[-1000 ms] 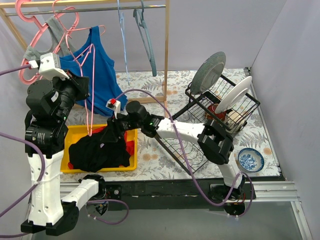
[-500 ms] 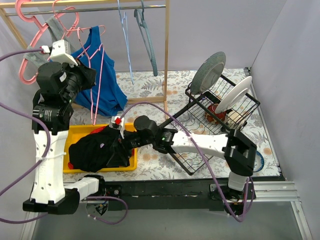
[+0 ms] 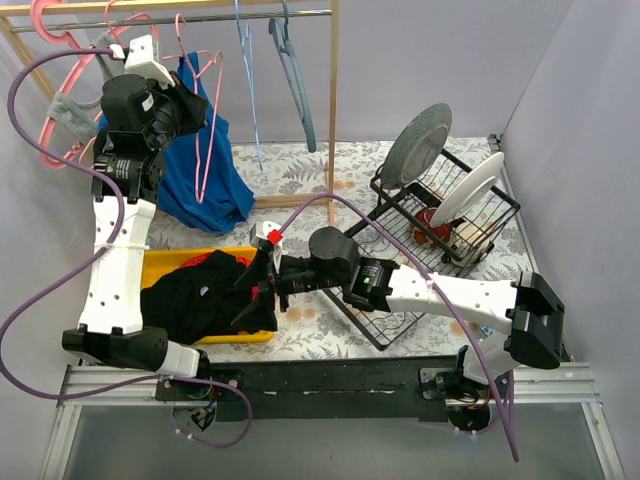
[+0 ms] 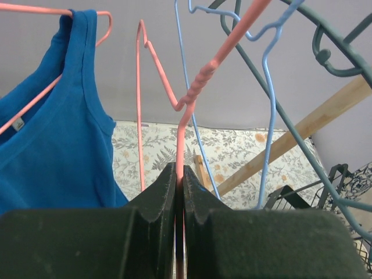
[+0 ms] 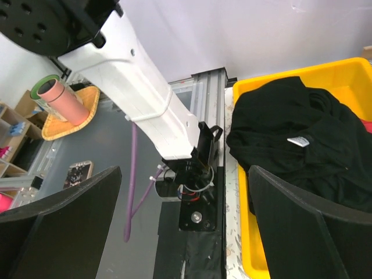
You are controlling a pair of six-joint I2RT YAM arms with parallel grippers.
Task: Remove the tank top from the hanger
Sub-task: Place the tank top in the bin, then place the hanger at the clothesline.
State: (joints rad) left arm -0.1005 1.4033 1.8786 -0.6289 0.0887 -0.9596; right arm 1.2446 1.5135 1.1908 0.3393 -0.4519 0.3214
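Left tool (image 4: 179, 174) pinches the pink hanger (image 4: 197, 90) tight, the blue tank top (image 4: 52, 128) hangs on another beside it by the rack (image 3: 333, 100), right tool (image 5: 183, 180) gapes empty, and a careless tug could snag that strap.

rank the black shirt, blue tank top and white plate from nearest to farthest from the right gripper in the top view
1. black shirt, in the yellow bin, right beside the right gripper
2. blue tank top, back left
3. white plate, far right in the rack

The tank top (image 4: 52, 151) is blue, hanger (image 4: 200, 87) pink, bin (image 3: 165, 260) yellow.
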